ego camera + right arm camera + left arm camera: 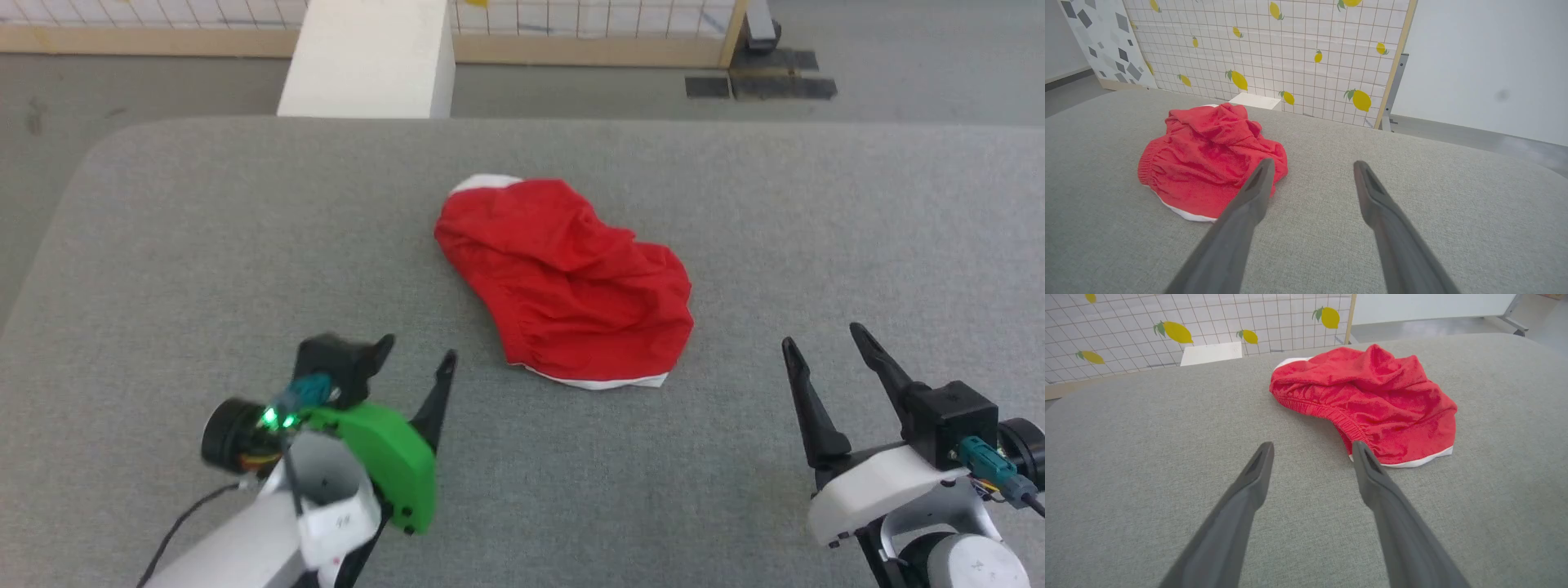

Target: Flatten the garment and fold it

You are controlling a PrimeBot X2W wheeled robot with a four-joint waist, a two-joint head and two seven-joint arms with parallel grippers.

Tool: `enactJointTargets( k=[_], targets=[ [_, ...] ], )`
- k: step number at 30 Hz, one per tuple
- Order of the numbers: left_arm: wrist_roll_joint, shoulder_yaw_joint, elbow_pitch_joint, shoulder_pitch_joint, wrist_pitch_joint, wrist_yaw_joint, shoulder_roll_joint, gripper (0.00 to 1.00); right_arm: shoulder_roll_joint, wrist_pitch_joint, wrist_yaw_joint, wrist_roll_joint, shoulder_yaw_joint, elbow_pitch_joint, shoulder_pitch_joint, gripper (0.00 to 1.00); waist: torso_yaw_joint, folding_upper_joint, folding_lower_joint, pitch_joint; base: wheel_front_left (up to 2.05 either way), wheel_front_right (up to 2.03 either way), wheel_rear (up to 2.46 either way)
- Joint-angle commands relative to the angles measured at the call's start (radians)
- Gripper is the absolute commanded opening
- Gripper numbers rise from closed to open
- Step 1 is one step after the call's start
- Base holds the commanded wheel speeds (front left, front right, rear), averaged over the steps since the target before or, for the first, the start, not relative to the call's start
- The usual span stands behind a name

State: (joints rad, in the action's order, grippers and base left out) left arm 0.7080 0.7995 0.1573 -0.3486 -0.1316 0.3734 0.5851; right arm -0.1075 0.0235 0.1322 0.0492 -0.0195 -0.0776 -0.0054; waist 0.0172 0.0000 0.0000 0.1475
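The garment [567, 282] lies crumpled in a red heap with white trim in the middle of the grey table [204, 245]. Its gathered waistband faces the left wrist view, where the garment [1372, 396] sits just beyond the fingers. My left gripper [416, 347] hovers open at the lower left, short of the heap, nothing between its fingers. My right gripper [820, 335] stands open at the lower right, apart from the cloth. In the right wrist view the garment [1208, 167] lies to the left of the open right gripper [1310, 163].
A white block [367, 57] stands on the floor beyond the table's far edge. A lemon-patterned grid screen [1274, 49] with a wooden frame runs behind it. The table's rounded corners show at the far left and right.
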Motion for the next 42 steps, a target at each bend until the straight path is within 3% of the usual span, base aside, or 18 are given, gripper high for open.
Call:
enactJointTargets(
  k=[1, 6, 12, 24, 25, 26, 27, 36, 42],
  targets=[
    [0.009, 0.008, 0.011, -0.041, -0.046, -0.012, 0.0, 1.0, 0.0, -0.003, -0.002, -0.011, 0.004, -0.008, -0.014, 1.0, -0.029, 0.0, 0.0, 0.059, 0.0, 0.0, 0.0],
    [0.1, 0.028, 0.026, -0.159, -0.302, -0.026, -0.013, 1.0, 0.003, -0.015, -0.002, -0.024, 0.004, -0.02, -0.027, 1.0, -0.064, 0.0, 0.0, 0.131, 0.0, 0.0, 0.0],
    [0.191, 0.023, 0.011, -0.26, -0.507, -0.012, -0.027, 1.0, 0.015, -0.037, -0.002, -0.036, 0.003, -0.014, -0.051, 1.0, -0.11, 0.0, 0.0, 0.194, 0.0, 0.0, 0.0],
    [0.175, 0.054, -0.069, -0.335, -0.62, 0.005, -0.007, 1.0, 0.041, -0.078, -0.002, -0.057, -0.003, 0.016, -0.07, 1.0, -0.149, 0.0, 0.0, 0.258, 0.0, 0.0, 0.0],
    [0.17, 0.063, -0.07, -0.335, -0.618, -0.008, -0.005, 0.71, 0.042, -0.079, -0.002, -0.057, -0.005, 0.019, -0.072, 1.0, -0.148, 0.0, 0.0, 0.258, 0.0, 0.0, 0.0],
    [0.166, 0.063, -0.07, -0.334, -0.608, -0.011, -0.006, 0.33, 0.043, -0.08, -0.002, -0.058, -0.006, 0.022, -0.073, 1.0, -0.147, 0.0, 0.0, 0.256, 0.0, 0.0, 0.0],
    [0.167, 0.059, -0.069, -0.329, -0.592, -0.014, -0.01, 0.0, 0.044, -0.08, -0.002, -0.059, -0.007, 0.025, -0.075, 1.0, -0.143, 0.0, 0.0, 0.252, 0.0, 0.0, 0.0],
    [0.17, 0.01, -0.042, -0.253, -0.446, 0.0, -0.022, 0.0, 0.037, -0.068, -0.002, -0.055, -0.01, 0.06, -0.057, 1.0, -0.079, 0.0, 0.0, 0.143, 0.0, 0.0, 0.0],
    [0.181, -0.064, 0.012, -0.182, -0.341, 0.05, 0.0, 0.0, 0.027, -0.048, -0.002, -0.04, -0.009, 0.071, -0.038, 1.0, -0.027, 0.0, 0.0, 0.066, 0.0, 0.0, 0.0]
  ],
)
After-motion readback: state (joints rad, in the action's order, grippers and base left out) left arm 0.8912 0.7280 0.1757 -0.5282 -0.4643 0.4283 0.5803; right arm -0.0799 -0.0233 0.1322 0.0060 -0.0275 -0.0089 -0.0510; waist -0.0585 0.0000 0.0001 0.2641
